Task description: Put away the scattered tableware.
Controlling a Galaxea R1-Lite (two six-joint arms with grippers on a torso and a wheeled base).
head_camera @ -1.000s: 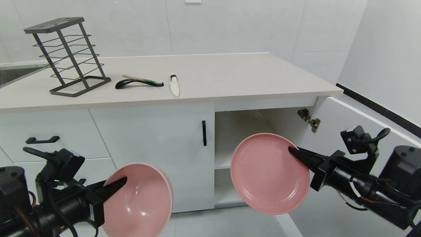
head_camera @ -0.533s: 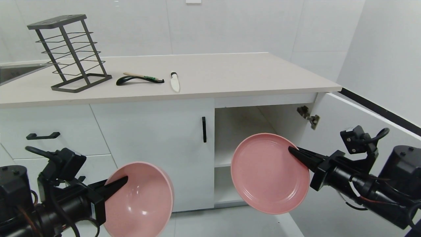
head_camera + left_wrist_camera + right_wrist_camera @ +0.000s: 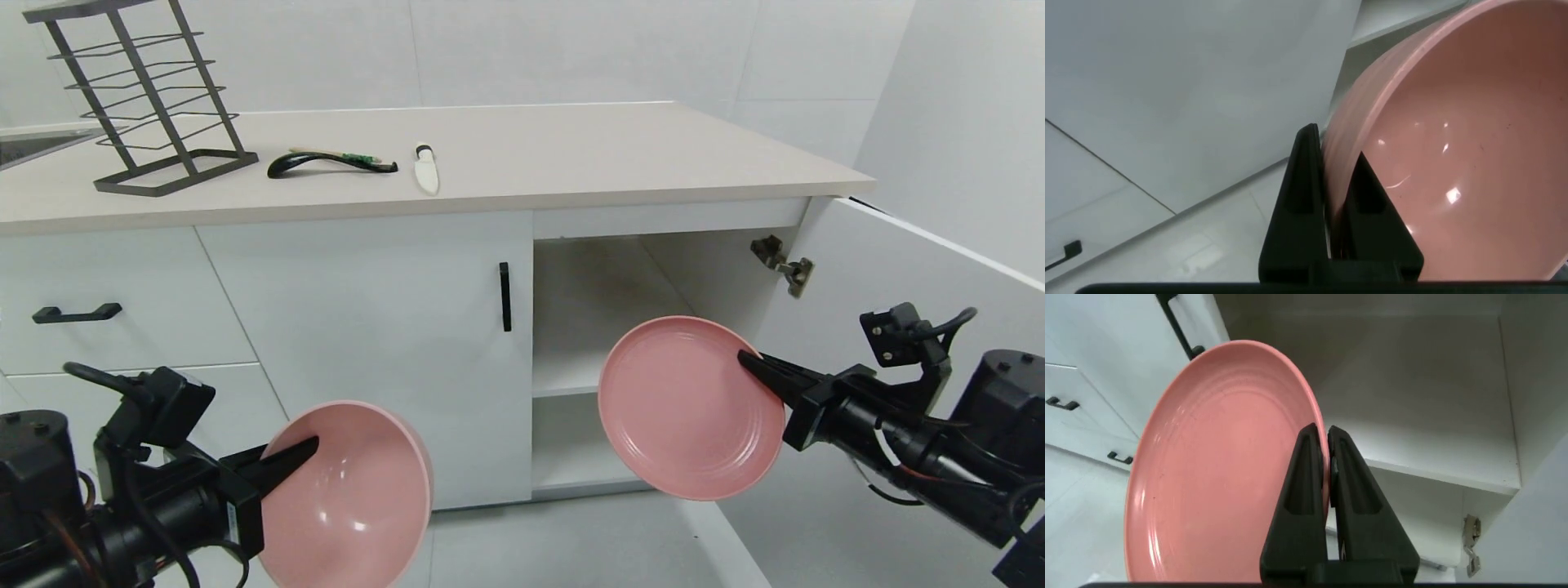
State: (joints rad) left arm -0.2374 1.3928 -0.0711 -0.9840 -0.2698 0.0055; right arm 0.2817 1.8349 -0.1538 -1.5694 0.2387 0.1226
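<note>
Right gripper [image 3: 747, 359], head view: fingers pinched on the rim of the pink plate [image 3: 690, 407], which stands on edge with its face turned back toward the robot. Just beyond the plate lies the open cabinet [image 3: 620, 278]. Its shelf [image 3: 571, 382] is level, and its open door [image 3: 922, 269] is swung out alongside the right arm. The left gripper [image 3: 306, 447], clamped on the rim of the pink bowl [image 3: 351, 498], hangs before the closed door [image 3: 367, 327], well apart from the opening. The right arm is therefore judged the nearer one for stowing. A spoon [image 3: 326, 162], a knife [image 3: 424, 167] and a wire rack [image 3: 135, 98] lie on the countertop [image 3: 612, 155].

Left wrist view: the left gripper [image 3: 1333, 151] presses one finger inside and one outside the wall of the bowl [image 3: 1454, 147], which is tipped on its side.

Right wrist view: the right gripper [image 3: 1324, 433] is closed on the edge of the plate [image 3: 1225, 457]. The plate's plane runs roughly along the fingers, and the shelf [image 3: 1429, 400] lies ahead, past the rim. Since the shelf is flat and the plate upright, the plate probably has to be rolled level before it is set down.
</note>
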